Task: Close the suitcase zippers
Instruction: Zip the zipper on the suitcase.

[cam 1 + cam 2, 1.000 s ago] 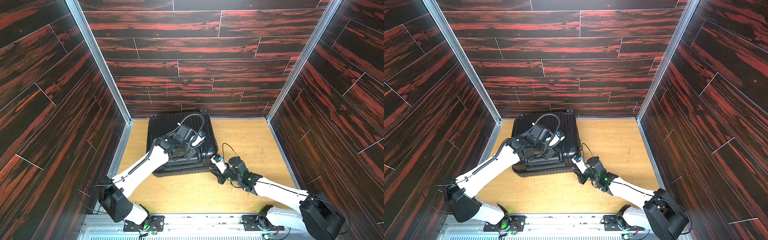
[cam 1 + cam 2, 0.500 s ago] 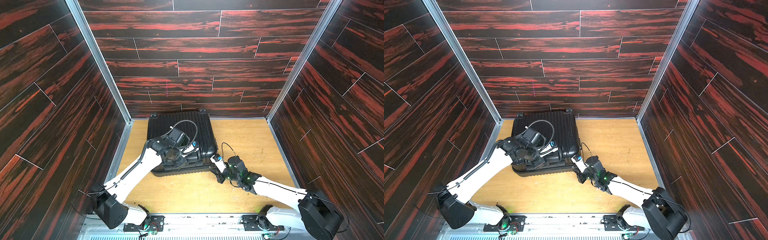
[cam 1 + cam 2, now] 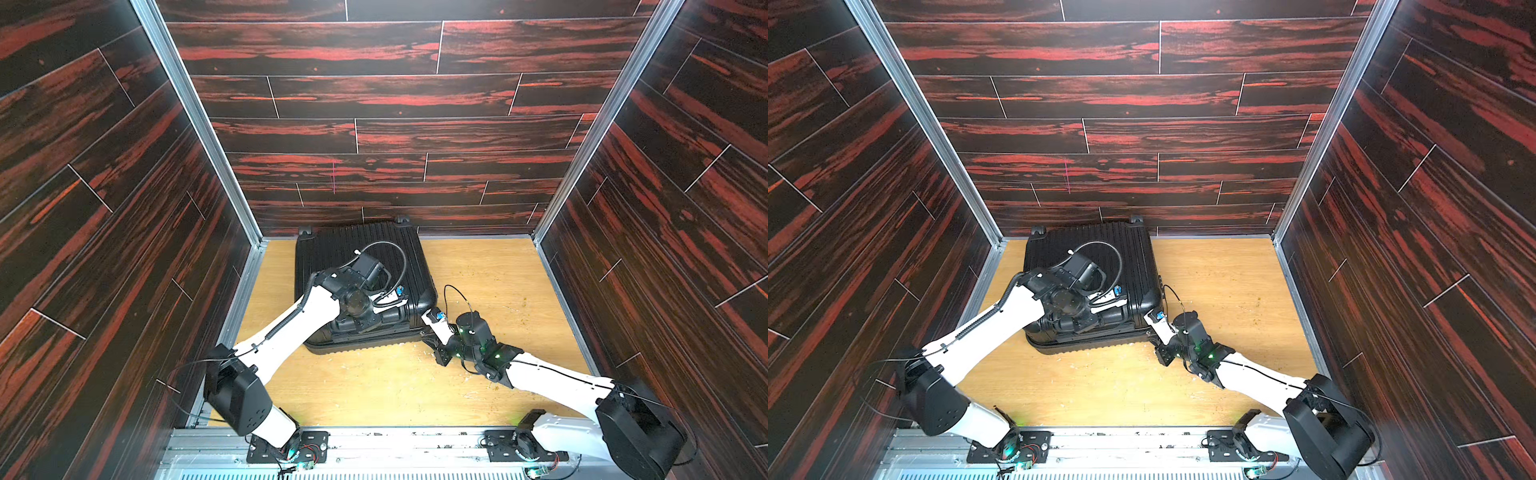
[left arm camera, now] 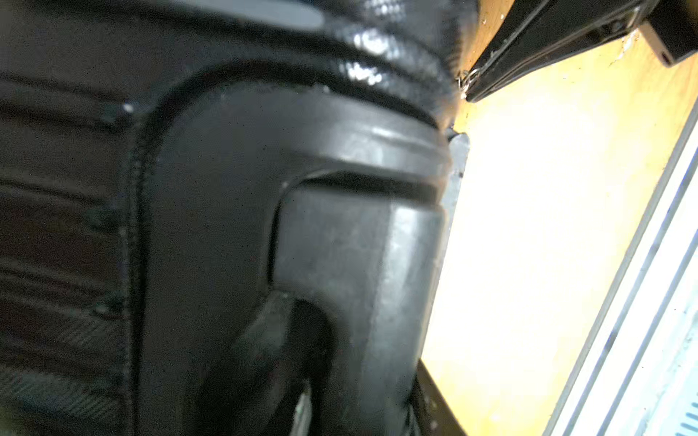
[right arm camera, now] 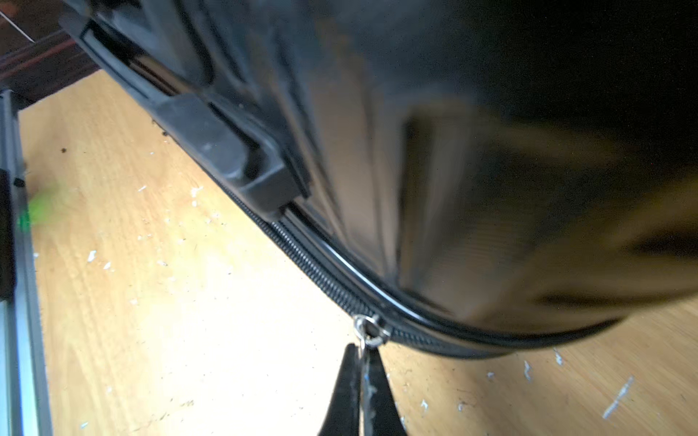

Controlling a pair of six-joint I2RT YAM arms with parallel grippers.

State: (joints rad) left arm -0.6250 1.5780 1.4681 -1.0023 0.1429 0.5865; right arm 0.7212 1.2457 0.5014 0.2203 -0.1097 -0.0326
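Two grippers are positioned at the suitcase (image 3: 357,249), which is laid flat, ribbed shell up, at the back edge of the worktop (image 3: 498,291), nearer its back left corner. Two wheels (image 3: 305,230) are seen at the back wall (image 3: 374,137). The right gripper (image 5: 362,362) is placed low at the suitcase's front right corner. Its fingertips (image 5: 345,381) are pressed together on the small metal pull (image 5: 368,334) of the zipper (image 5: 321,279), whose toothed track is seen running along the seam. The left gripper (image 3: 374,322) is positioned over the top shell near the front edge, at the handle (image 4: 340,245). Whether its jaws are apart or together cannot be told, since the left wrist view shows the close handle but not clearly the jaws.
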